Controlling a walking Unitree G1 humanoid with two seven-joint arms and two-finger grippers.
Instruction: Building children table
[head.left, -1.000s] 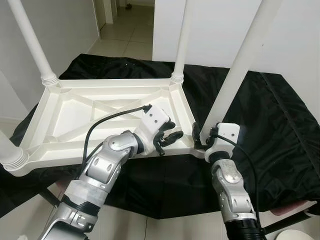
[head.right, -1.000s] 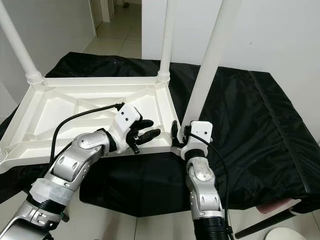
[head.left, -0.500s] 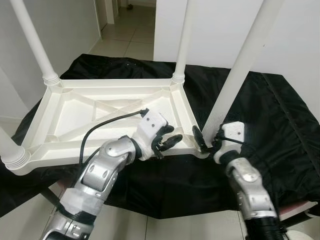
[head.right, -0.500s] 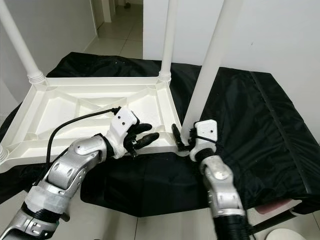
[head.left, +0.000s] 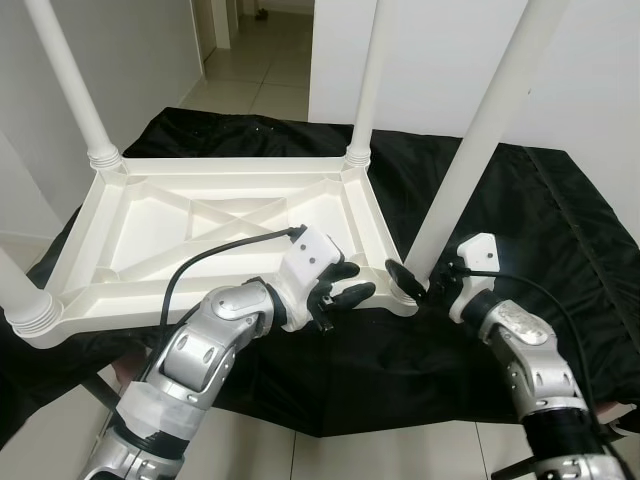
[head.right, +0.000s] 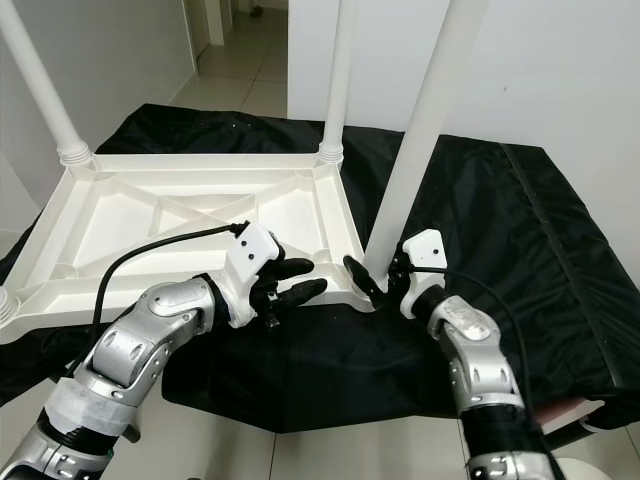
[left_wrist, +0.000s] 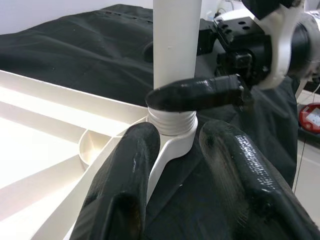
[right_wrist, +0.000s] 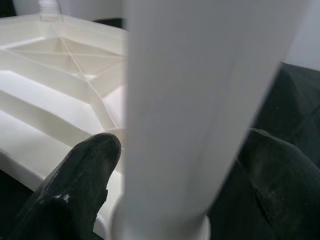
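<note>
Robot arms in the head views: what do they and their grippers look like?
Both arms are silver metal with rounded joint shells. Each wrist carries a white boxy camera housing fed by a black cable. The left gripper and right gripper have long, glossy black fingers. The left upper arm has whitish wrapping.

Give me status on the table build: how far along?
Done: three white legs stand in the corner sockets of the upturned tabletop. In hand: the right gripper clasps the fourth leg just above its socket; the left gripper, open, rests on the near rim. Left: finish seating that leg, then flip the table.
</note>
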